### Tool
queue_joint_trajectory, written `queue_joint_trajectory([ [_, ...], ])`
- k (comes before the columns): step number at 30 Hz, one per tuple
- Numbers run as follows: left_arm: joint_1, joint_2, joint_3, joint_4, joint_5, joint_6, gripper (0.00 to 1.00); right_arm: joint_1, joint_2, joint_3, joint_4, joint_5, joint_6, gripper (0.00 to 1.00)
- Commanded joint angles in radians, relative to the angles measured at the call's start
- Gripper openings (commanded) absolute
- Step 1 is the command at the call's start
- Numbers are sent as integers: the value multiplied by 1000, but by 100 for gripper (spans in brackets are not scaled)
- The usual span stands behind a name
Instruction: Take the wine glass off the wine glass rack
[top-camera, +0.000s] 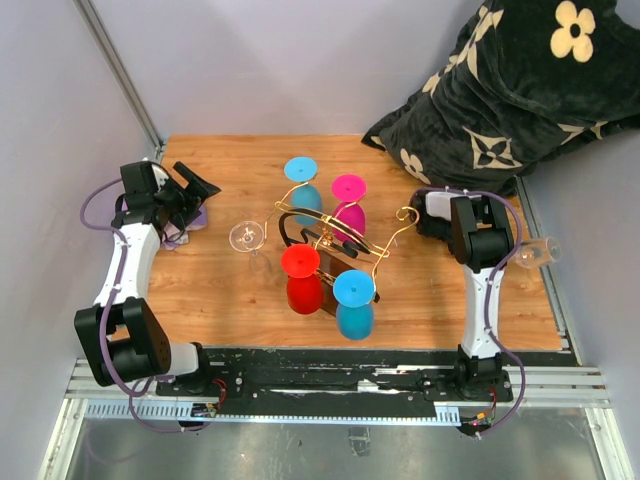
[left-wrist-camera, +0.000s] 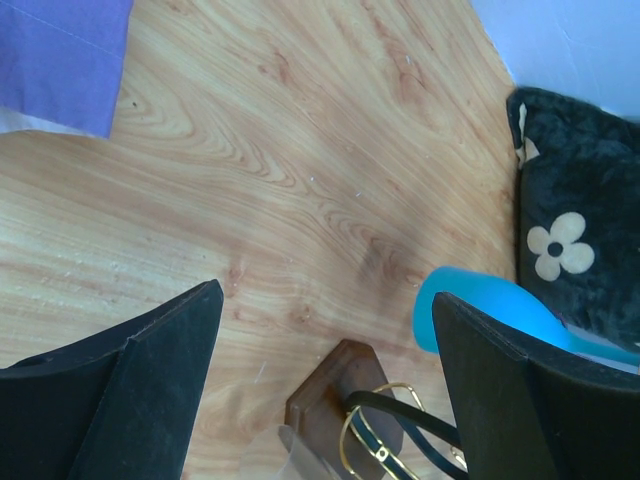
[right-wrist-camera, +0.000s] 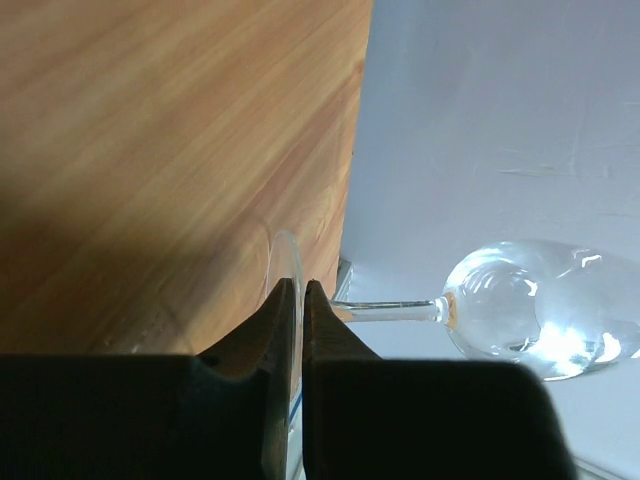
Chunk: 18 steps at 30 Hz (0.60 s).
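Wine glass (right-wrist-camera: 530, 310) by its foot in tight right gripper (right-wrist-camera: 300, 292), apparently past wooden table (right-wrist-camera: 150, 120) edge; left gripper (left-wrist-camera: 325, 295) agape.

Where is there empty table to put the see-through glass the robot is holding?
Bare wood lies near the front, between the wine glass rack and the right arm, and front left, between rack and left arm. The middle is crowded with coloured glasses; the pillow crowds the back right.
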Motion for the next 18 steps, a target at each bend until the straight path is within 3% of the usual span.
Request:
queue_joint_trajectory([
  [1,0,-2,-17,39,45,-11,92,-12,62,61,-23,96,46,1],
  [7,0,6,-15,27,33,3,92,-57,156,158,-87,168,139,1],
  [10,0,14,-12,26,42,3,92,-70,189,240,-98,145,101,1],
  [18,0,20,-14,30,42,-2,92,-55,194,250,-48,139,16,1],
])
